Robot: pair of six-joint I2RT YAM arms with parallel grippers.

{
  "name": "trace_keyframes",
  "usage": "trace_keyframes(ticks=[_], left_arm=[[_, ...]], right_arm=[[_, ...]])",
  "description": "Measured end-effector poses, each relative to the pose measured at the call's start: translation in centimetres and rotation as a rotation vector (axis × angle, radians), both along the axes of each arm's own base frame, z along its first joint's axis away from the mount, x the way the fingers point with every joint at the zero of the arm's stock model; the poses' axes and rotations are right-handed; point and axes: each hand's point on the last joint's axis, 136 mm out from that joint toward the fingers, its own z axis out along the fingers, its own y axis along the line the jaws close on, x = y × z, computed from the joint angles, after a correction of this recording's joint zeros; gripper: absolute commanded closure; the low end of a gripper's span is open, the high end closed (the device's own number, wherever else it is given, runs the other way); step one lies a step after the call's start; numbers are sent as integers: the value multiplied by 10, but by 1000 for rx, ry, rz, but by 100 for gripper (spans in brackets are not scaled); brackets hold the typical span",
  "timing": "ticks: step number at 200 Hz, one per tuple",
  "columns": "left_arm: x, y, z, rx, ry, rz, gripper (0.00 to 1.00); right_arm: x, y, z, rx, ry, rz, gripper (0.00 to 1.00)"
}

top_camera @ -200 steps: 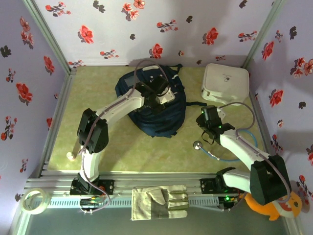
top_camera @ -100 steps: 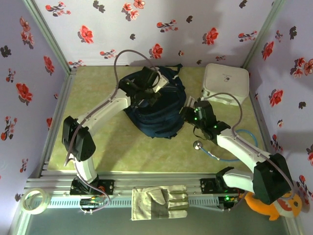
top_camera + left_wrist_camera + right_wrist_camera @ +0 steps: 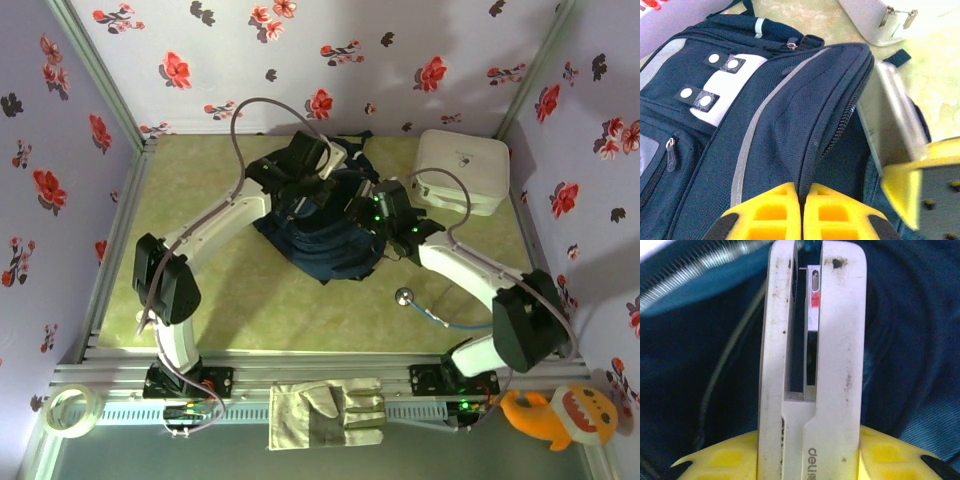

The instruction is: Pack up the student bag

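The navy student bag (image 3: 322,252) lies at the middle back of the table, its white buckle patches and grey stripe up (image 3: 765,115). My left gripper (image 3: 316,192) (image 3: 802,192) is shut on the fabric edge beside the zip and holds the main opening apart. My right gripper (image 3: 374,214) (image 3: 810,452) is shut on a long white tool marked "deli" (image 3: 815,365) (image 3: 892,115). The tool's far end points into the dark blue inside of the bag (image 3: 910,340). One yellow finger (image 3: 900,185) of the right gripper sits at the opening.
A white latched case (image 3: 460,170) (image 3: 875,25) stands at the back right, close to the bag. A stethoscope (image 3: 420,305) lies front right. A work glove (image 3: 325,412), a tape roll (image 3: 68,410) and an orange plush (image 3: 555,412) sit by the near rail.
My right arm has swung left from the stethoscope to the bag's opening, carrying the white tool. My left gripper has shifted back, still pinching the bag's edge, and the bag has changed shape.
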Motion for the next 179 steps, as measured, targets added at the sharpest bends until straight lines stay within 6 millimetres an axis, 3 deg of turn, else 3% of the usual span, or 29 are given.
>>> trace_keyframes(ticks=[23, 58, 77, 103, 139, 159, 179], left_arm=[[8, -2, 2, -32, 24, 30, 100], [19, 3, 11, -102, 59, 75, 100], [23, 8, 14, -140, 82, 95, 100], [27, 13, 14, -179, 121, 110, 100], [26, 12, 14, -214, 154, 104, 100], [23, 9, 11, -230, 174, 82, 64], [21, 3, 12, -281, 180, 56, 48]], right_arm=[[12, 16, 4, 25, 12, 22, 68], [32, 39, 25, 76, -14, 66, 48], [35, 43, 32, 90, -32, 80, 44], [34, 36, 32, 105, -49, 67, 40], [24, 8, 28, 98, -50, 21, 41], [19, -9, 35, 84, -78, -17, 41], [11, -29, 43, 46, -107, -67, 38]])
